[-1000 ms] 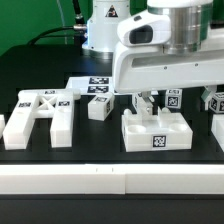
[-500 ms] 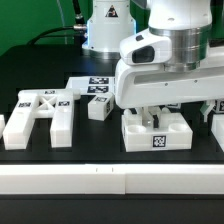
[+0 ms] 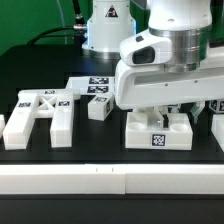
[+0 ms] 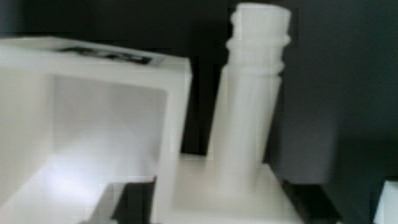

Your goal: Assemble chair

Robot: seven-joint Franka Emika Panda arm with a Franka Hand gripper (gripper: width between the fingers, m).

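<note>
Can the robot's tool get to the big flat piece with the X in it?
Probably yes. The cross-braced plate lies uncovered, with nothing on top; the tool is down at the notched block and would need to lift first.

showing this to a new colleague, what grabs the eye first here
The big glossy white arm fills the exterior view's right, its gripper down at a notched white block. On the exterior view's left lies the cross-braced plate; the wrist view shows an upright white post close up.
</note>
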